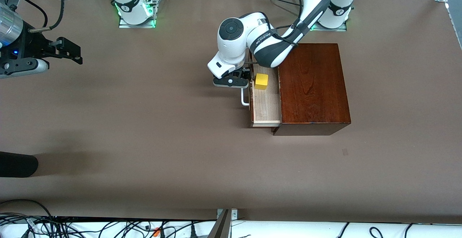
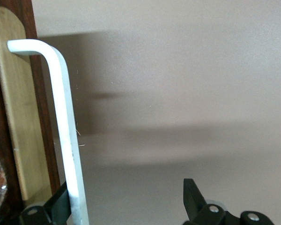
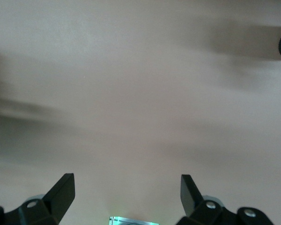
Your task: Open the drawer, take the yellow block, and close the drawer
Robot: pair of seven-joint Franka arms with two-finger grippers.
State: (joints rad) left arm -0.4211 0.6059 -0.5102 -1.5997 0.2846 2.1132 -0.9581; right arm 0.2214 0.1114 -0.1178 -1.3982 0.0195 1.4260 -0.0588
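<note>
Drawer (image 1: 266, 102) pulled part way out of dark wooden box (image 1: 313, 86), pale wood floor showing. Yellow block (image 1: 261, 81) sitting inside drawer, near the middle of its length, on the drawer floor, upright.

Left gripper (image 1: 241, 80) down at drawer front, beside white handle (image 1: 244, 97), at the handle's end farther from front cam. Fingers spread wide, not clamped on anything. In left wrist view, gripper (image 2: 126, 201) straddles handle bar (image 2: 68, 145): bar runs right along one fingertip (image 2: 61, 199), touching or nearly so, can't tell which; other fingertip (image 2: 192, 192) well apart from bar, bare table btwn them. Drawer front (image 2: 18, 122) just past the bar on the near-finger side. Yellow block just beside left gripper, w/ drawer front panel btwn block and fingers; not btwn the fingers.

Right gripper (image 1: 70, 50) up in air over bare table (image 1: 144, 129) at the right arm's end, waiting, well apart from box. Right wrist view: gripper (image 3: 126, 194) w/ fingers released, wide gap, fingertip (image 3: 63, 187) and its mate w/ only table surface btwn them. Nothing held.
</note>
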